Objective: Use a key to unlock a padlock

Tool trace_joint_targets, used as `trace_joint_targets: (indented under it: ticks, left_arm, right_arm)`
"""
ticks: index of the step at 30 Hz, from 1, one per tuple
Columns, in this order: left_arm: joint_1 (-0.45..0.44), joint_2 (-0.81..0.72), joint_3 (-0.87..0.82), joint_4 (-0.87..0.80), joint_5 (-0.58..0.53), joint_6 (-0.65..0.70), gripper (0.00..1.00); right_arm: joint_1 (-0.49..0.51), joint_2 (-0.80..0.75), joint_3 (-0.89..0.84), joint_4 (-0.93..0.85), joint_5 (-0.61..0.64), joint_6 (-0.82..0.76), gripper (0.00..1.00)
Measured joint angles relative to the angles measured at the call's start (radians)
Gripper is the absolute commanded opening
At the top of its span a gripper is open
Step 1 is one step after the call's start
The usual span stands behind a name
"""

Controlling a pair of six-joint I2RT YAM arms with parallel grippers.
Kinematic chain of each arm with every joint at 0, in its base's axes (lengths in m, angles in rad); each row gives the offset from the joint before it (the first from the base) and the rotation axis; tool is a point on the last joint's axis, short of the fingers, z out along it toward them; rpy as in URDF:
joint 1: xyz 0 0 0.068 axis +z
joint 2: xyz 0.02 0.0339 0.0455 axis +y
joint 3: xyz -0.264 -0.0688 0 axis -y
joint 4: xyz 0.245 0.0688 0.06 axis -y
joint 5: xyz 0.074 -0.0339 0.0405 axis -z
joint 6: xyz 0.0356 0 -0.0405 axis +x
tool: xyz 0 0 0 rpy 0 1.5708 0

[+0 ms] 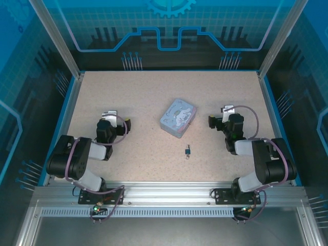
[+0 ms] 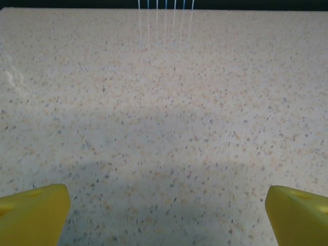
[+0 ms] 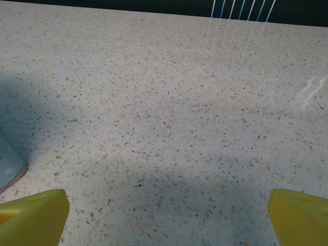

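Left gripper [image 2: 165, 215] and right gripper [image 3: 166, 215]: jaws spread, empty. Padlock [image 1: 188, 150] lies between them, likely within either's reach. Key too small to tell.

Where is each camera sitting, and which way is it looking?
Top camera: above and behind the arms, looking down on the table, the tin and the padlock; both arms show, with the left hand and right hand open.
Left wrist camera: low on the left arm, looking across the table toward its far edge; its yellow fingers show, wide apart.
Right wrist camera: low on the right arm, looking the same way; its yellow fingers show.
Shared: top and right wrist views both catch the tin.
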Motion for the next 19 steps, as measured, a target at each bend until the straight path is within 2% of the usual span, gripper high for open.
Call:
trace_joint_targets:
  ticks: [5,19]
  left_arm:
    - [0.033,0.000,0.069,-0.031,0.006,-0.009,0.99]
    - [0.039,0.000,0.071,-0.053,0.007,-0.027,0.99]
  right_arm:
    - [0.000,0.000,0.000,0.001,0.002,-0.007,1.00]
    - [0.002,0.000,0.000,0.001,0.003,-0.008,1.00]
